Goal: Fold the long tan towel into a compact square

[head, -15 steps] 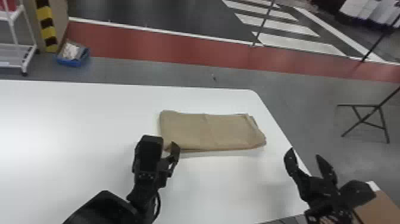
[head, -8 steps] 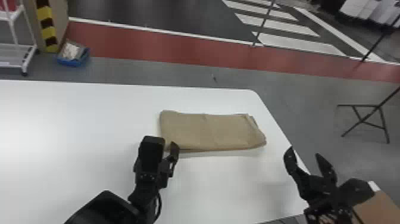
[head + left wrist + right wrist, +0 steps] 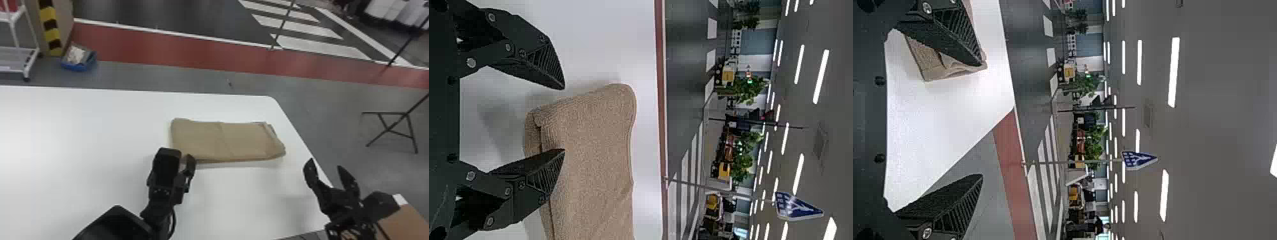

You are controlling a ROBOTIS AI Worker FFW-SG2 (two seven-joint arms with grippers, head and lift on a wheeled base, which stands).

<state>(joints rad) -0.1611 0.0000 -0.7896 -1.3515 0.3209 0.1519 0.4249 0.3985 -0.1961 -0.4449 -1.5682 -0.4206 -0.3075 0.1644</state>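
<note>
The tan towel (image 3: 223,140) lies folded as a wide rectangle near the table's far right corner, its right end showing uneven layers. At its near left corner is my left gripper (image 3: 183,156), open. In the left wrist view the left gripper (image 3: 563,119) has its fingers apart, one overlapping the towel (image 3: 589,150) and the other over bare table. My right gripper (image 3: 327,164) stands open by the table's right edge, to the right of the towel and apart from it. In the right wrist view, the right gripper (image 3: 980,120) has nothing between its fingers, and one finger partly covers the towel (image 3: 928,62).
The white table (image 3: 79,143) extends far to the left, with its right edge under the right gripper. A cardboard box (image 3: 405,223) stands at the lower right. Beyond the table are a blue bin (image 3: 78,63), a white cart (image 3: 16,51) and a folding stand (image 3: 392,127).
The left gripper has shifted very slightly to the right and down in the head view. The right gripper and the towel look unmoved.
</note>
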